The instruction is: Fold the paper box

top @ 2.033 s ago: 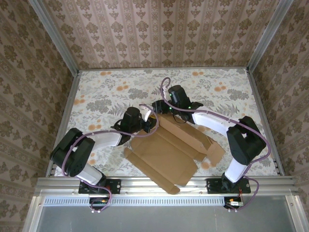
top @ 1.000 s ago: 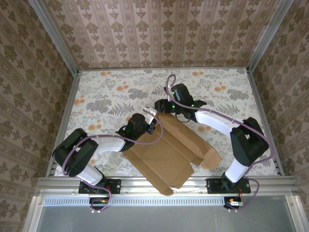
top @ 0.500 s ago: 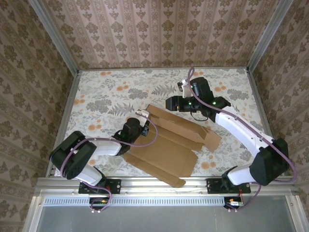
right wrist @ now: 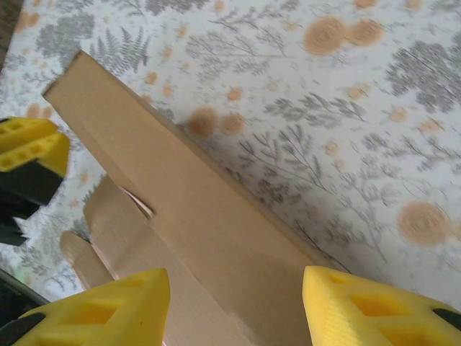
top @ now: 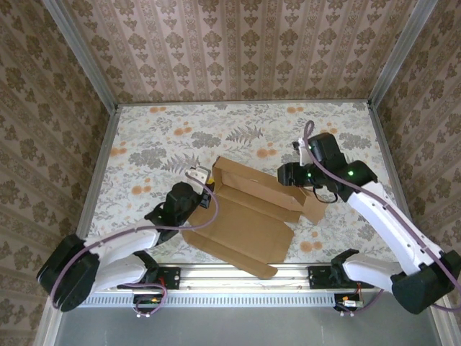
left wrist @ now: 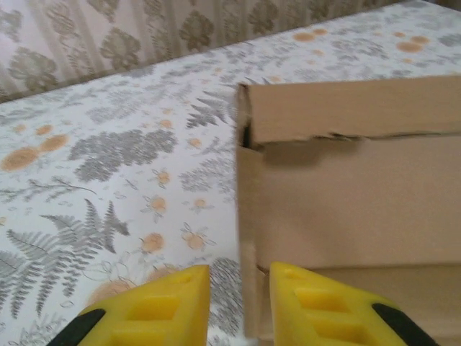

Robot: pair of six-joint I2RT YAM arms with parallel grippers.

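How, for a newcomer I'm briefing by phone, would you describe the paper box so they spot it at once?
On the flower-patterned table, look at the middle. The paper box lies there, partly folded, its far flap raised. Plain brown cardboard sets it apart from the floral surface.

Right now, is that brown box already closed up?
No, the paper box lies open and mostly flat on the table, with its far long flap raised.

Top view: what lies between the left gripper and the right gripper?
A raised wall of the paper box spans that stretch; the top and right wrist views show it.
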